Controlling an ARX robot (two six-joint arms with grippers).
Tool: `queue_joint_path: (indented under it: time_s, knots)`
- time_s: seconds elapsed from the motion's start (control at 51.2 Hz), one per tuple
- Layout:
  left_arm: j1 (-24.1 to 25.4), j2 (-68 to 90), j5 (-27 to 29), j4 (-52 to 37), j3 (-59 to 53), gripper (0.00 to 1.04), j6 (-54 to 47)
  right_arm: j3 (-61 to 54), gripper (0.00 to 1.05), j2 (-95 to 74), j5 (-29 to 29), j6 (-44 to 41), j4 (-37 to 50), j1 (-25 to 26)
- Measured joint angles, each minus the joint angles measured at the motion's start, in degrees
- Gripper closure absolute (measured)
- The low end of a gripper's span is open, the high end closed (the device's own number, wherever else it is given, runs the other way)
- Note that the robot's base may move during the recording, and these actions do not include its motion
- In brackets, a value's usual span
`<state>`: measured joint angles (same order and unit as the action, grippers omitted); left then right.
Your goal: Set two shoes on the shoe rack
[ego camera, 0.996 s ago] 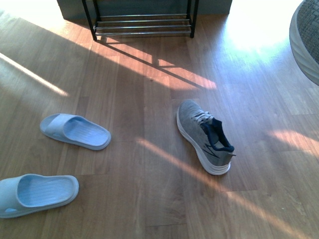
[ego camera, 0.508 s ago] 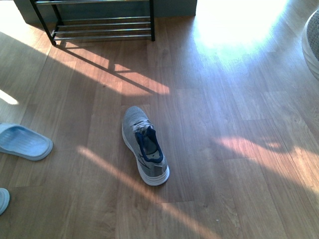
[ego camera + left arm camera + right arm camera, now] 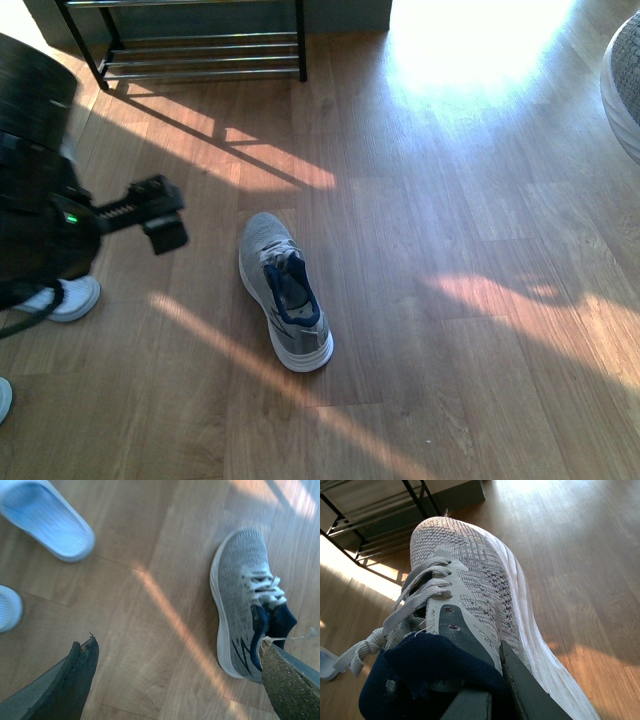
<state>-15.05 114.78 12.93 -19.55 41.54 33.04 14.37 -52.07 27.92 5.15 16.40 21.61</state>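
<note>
From the front, the grey knit sneaker (image 3: 283, 290) stands on its white sole on the wooden floor (image 3: 450, 250). Its toe points at the shoe rack (image 3: 200, 50) and its navy-lined heel points back at me. The rack is beyond that toe, well apart from it, and its chrome bars catch the sun. My left arm (image 3: 40, 230) shows to the left of the sneaker. My left gripper (image 3: 168, 215) hangs just left of the toe without touching it, too blurred here to read my fingers. Further left of the sneaker, a pale blue slide (image 3: 72, 298) lies partly hidden behind my arm. A second slide (image 3: 3, 400) peeks in at the frame's edge. Far to the sneaker's right is a grey textured round thing (image 3: 625, 80).

From my left wrist, my two fingers (image 3: 75, 680) are spread wide with nothing between them but floor. One fingertip overlaps the sneaker's heel in the picture, but I cannot tell if it touches. Both slides lie well apart from the sneaker, on its sole side.

From my right wrist, my right gripper (image 3: 487, 680) is clamped on the collar of a second sneaker (image 3: 475, 580), one finger inside against the navy lining and one outside on the grey knit. Its white laces hang loose. The rack stands beyond its toe.
</note>
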Motion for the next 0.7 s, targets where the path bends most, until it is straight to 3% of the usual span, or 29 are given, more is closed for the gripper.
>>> queue_joint_path:
  time_s: [0.215, 0.703]
  knots:
    - [-3.2, 22.9, -11.8, -2.3, 13.8, 0.09, -3.3, 0.0, 1.03, 0.0, 0.2, 0.0, 0.0, 0.0]
    - [-6.1, 44.1, -14.8, 6.9, 38.8, 0.09, -6.2, 0.0, 1.03, 0.0, 0.2, 0.0, 0.0, 0.0]
